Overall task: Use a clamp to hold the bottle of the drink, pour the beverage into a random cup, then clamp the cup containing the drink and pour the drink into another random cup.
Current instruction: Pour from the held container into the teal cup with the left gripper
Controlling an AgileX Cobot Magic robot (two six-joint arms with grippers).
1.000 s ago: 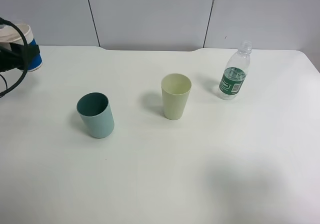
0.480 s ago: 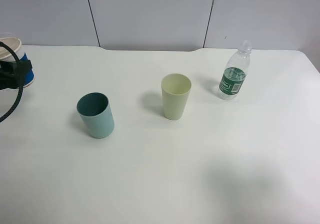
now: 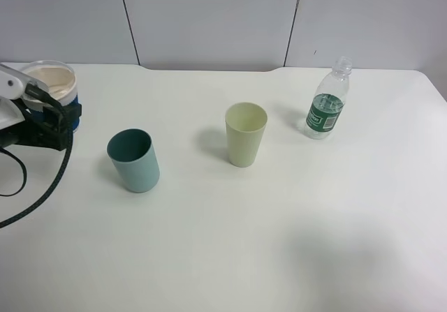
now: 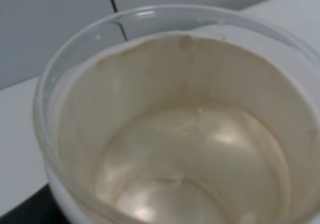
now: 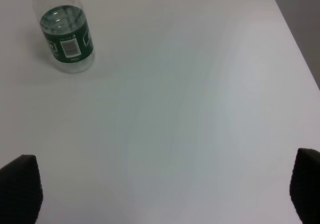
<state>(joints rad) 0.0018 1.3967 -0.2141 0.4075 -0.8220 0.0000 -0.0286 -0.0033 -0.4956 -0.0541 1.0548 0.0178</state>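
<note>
The paper cup (image 3: 47, 79) is gripped by the left gripper (image 3: 57, 115), whose jaws are closed round its blue band. It is held roughly upright, left of the teal cup (image 3: 133, 160) and slightly behind it, near but apart. Clear beverage (image 4: 170, 184) is seen pooled in its bottom in the left wrist view.

The coming pour is judged to turn on one relation. The teal cup's mouth lies to the right of the held cup and slightly forward, so the paper cup must be carried that way and tipped over that rim.

The green cup (image 3: 246, 134) is placed right of the teal cup, and the bottle (image 3: 327, 102) well beyond that. The right gripper (image 5: 162, 191) is spread wide with nothing held. The left arm is judged the nearer to the teal cup.
</note>
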